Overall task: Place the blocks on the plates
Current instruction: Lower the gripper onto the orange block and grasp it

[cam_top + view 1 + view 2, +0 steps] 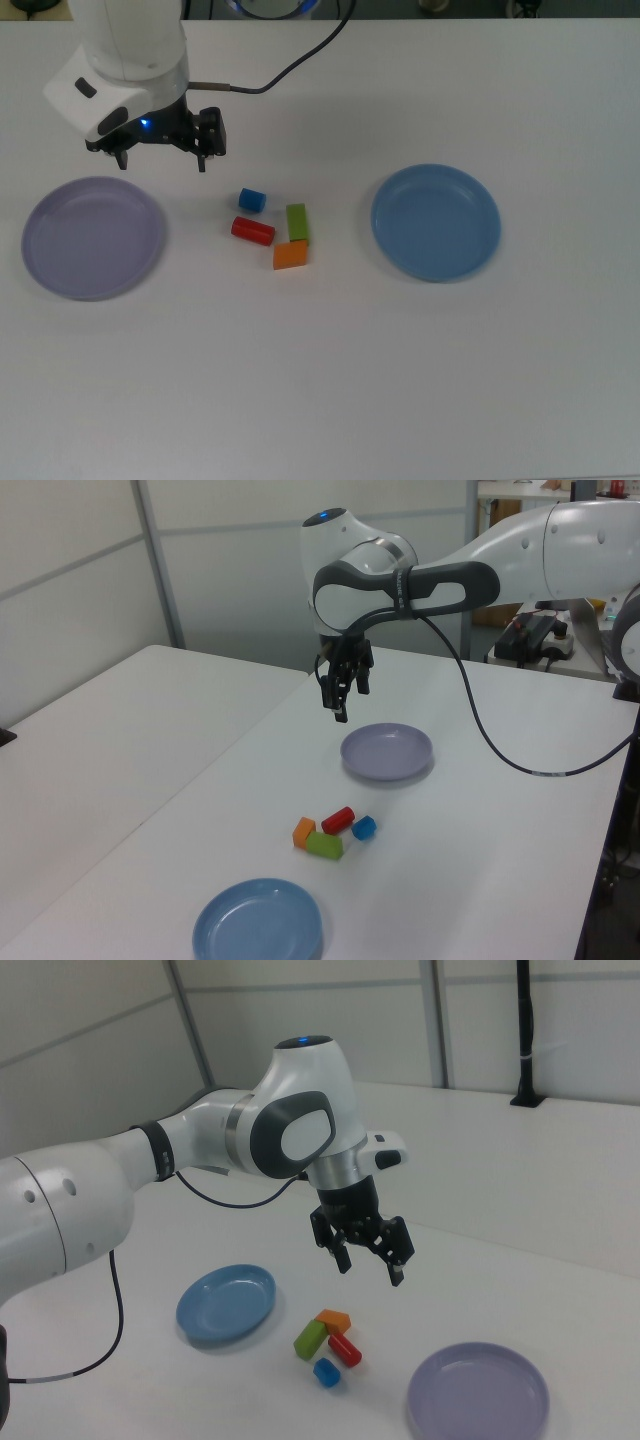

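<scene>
Four small blocks lie close together on the white table between two empty plates: a blue cube [252, 200], a red cylinder [253, 230], a green bar [297, 223] and an orange block [291, 255]. The lavender plate [94, 237] is at the top view's left and the light blue plate [436, 221] at its right. My gripper [163, 158] hangs open and empty above the table, up and left of the blocks in the top view, beyond the lavender plate's far edge. In the right view the gripper [370, 1268] is well above the orange block [334, 1320]. In the left view the gripper [335, 705] hovers above the lavender plate [387, 751].
A black cable [300, 60] runs from the wrist toward the table's far edge. A second white table [110, 720] adjoins on the left view's left. A black pole [525, 1030] stands at the back of the right view.
</scene>
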Robot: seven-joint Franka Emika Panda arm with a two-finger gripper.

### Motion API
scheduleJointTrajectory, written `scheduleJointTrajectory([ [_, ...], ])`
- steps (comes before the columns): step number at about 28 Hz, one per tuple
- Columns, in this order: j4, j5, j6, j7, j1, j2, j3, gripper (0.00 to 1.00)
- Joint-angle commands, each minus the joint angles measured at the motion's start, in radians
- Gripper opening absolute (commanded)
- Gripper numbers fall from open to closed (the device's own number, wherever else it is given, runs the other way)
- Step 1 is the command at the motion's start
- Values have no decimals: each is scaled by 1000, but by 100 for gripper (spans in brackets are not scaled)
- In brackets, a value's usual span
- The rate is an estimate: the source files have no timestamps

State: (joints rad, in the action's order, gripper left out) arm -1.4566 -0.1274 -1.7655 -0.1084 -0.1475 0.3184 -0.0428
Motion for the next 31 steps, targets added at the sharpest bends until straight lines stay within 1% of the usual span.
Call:
scheduleJointTrajectory([
  [1, -8, -6, 14, -14, 14, 7, -2, 100],
  [5, -11, 0, 12, -7, 16, 10, -15, 100],
  [7, -15, 5, 11, 7, 28, 16, -23, 100],
  [10, -16, 0, 9, 35, 61, 40, -23, 100],
  [11, -16, -6, 2, 61, 84, 59, -23, 100],
  [15, -27, -8, -66, 127, 121, 82, -23, 100],
  [17, -37, -12, -109, 176, 143, 106, -23, 100],
  [20, -38, -15, -124, 199, 163, 134, -22, 100],
  [24, -39, -26, -161, 202, 167, 169, -22, 100],
  [31, -44, -27, -209, 233, 169, 188, -22, 100],
])
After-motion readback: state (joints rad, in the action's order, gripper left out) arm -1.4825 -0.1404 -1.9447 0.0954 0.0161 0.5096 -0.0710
